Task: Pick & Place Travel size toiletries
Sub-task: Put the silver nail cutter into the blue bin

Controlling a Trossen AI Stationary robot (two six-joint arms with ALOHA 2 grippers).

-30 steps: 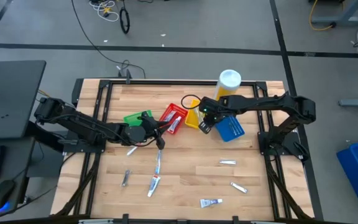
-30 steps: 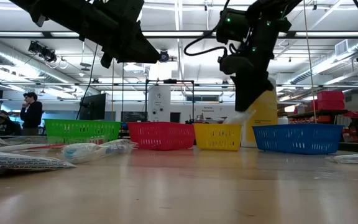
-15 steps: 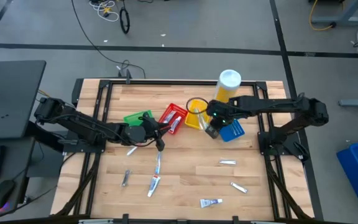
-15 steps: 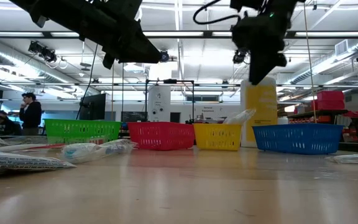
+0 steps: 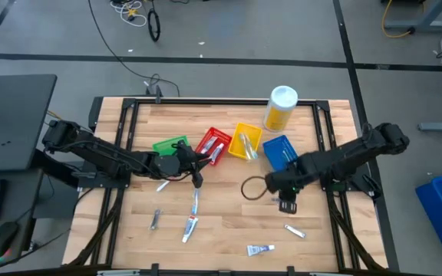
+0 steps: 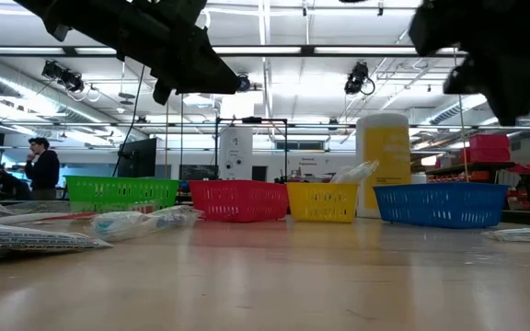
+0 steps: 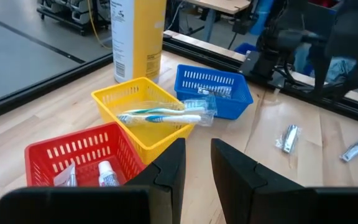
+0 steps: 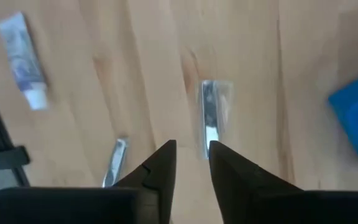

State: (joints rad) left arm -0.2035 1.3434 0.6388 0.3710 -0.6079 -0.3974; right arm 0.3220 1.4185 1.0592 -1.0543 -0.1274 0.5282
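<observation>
The right gripper (image 5: 285, 201), fingers slightly apart and empty, hovers over a silvery packet (image 8: 211, 117) near the table's (image 5: 229, 230) right edge; next, descend and pinch it.

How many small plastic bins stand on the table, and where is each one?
4, in a row at the table's far side: green bin, then red bin, yellow bin, and blue bin nearest the yellow bottle. None seems hidden.

Dark jointed arms (image 5: 102, 156), looped black cable (image 5: 252, 188).
</observation>
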